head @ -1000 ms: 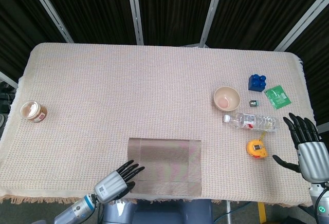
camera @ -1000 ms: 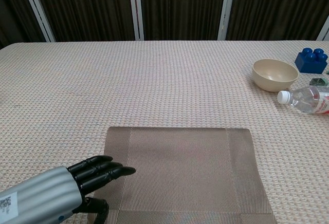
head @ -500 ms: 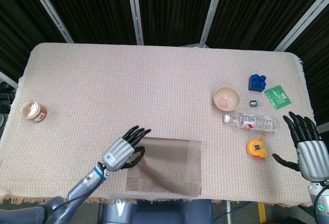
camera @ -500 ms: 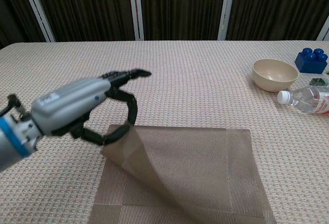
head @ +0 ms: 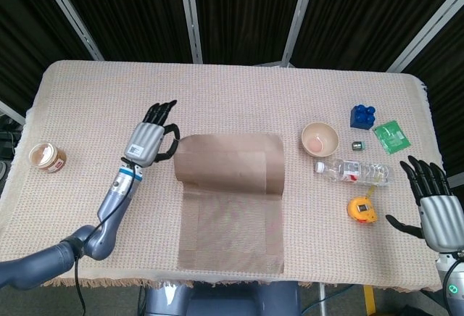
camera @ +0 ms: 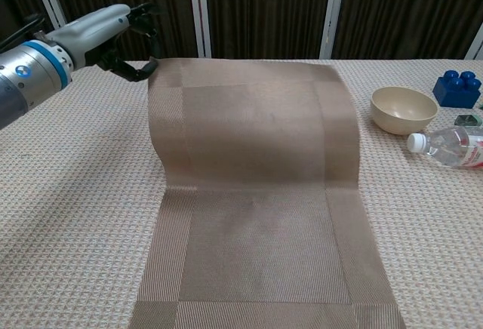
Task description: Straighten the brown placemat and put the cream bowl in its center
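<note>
My left hand (head: pixel 150 139) (camera: pixel 113 32) pinches the far left corner of the brown placemat (head: pixel 230 200) (camera: pixel 253 193) and holds it raised off the table. The mat's far half hangs lifted while its near half lies flat by the table's front edge. The cream bowl (head: pixel 320 139) (camera: pixel 403 109) stands upright and empty on the right side, apart from the mat. My right hand (head: pixel 438 213) hovers at the table's right front edge with fingers spread, holding nothing.
A plastic bottle (head: pixel 352 172) (camera: pixel 450 146) lies just in front of the bowl. A yellow tape measure (head: pixel 362 209), a blue block (head: pixel 363 116) (camera: pixel 457 88), a green packet (head: pixel 391 136) and a small dark object (head: pixel 357 145) sit on the right. A small jar (head: pixel 48 157) stands far left.
My left hand has lifted the folded-over half of the placemat and carried it away from the front edge, unfolding the mat to full length. The right hand stayed put.
</note>
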### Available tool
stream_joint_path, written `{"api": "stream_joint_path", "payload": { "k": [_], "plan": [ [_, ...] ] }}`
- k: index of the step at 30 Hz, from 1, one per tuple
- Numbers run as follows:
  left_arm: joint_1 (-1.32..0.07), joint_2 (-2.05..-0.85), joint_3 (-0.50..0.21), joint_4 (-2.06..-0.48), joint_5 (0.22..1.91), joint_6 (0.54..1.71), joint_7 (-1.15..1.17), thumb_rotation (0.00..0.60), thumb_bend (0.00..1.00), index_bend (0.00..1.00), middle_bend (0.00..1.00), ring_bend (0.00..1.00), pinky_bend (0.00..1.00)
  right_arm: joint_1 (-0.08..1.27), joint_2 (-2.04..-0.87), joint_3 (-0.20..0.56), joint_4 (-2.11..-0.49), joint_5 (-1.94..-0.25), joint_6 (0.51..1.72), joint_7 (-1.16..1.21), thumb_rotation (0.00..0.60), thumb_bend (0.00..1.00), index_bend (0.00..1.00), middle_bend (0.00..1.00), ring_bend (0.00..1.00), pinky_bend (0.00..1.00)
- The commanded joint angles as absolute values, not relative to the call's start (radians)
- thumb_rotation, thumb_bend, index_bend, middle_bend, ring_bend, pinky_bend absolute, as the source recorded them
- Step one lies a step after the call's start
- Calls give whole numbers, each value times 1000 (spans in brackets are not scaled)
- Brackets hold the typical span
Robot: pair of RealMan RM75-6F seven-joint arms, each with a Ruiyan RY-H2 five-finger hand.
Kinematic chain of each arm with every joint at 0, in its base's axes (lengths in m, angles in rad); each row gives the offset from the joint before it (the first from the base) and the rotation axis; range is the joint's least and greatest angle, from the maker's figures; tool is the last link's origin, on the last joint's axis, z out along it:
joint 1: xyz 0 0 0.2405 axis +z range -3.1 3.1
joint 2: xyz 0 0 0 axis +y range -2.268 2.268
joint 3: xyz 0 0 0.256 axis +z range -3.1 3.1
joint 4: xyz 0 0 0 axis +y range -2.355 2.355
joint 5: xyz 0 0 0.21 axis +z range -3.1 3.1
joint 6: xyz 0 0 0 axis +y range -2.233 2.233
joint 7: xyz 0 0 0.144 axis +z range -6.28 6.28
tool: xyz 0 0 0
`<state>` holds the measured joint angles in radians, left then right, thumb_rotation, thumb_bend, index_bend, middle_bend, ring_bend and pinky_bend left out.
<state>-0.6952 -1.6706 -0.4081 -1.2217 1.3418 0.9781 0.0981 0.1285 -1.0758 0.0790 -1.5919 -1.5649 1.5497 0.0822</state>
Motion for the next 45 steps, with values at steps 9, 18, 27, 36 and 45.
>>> {"api": "stream_joint_path", "payload": {
  "k": [9, 18, 27, 36, 45],
  "plan": [
    [-629, -1613, -331, -1108, 1282, 977, 38, 600, 12, 0, 0, 0, 0, 133, -1083, 75, -1591, -1565, 1528, 68, 600, 0, 16, 0, 0, 0],
    [-466, -1408, -292, -1392, 1263, 1143, 75, 600, 0, 0, 0, 0, 0, 158, -1086, 28, -1603, -1636, 1471, 47, 600, 0, 68, 0, 0, 0],
    [-306, -1215, -203, -1694, 1272, 1300, 192, 600, 0, 0, 0, 0, 0, 290, -1118, -49, -1640, -1776, 1247, 43, 600, 0, 262, 0, 0, 0],
    [-228, -1163, -135, -1758, 1356, 1396, 172, 600, 0, 0, 0, 0, 0, 397, -1210, -67, -1641, -1849, 1081, -73, 600, 61, 350, 0, 0, 0],
    [-216, -1146, -120, -1747, 1391, 1415, 147, 600, 0, 0, 0, 0, 0, 440, -1337, -55, -1576, -1807, 975, -171, 600, 100, 367, 0, 0, 0]
  ]
}}
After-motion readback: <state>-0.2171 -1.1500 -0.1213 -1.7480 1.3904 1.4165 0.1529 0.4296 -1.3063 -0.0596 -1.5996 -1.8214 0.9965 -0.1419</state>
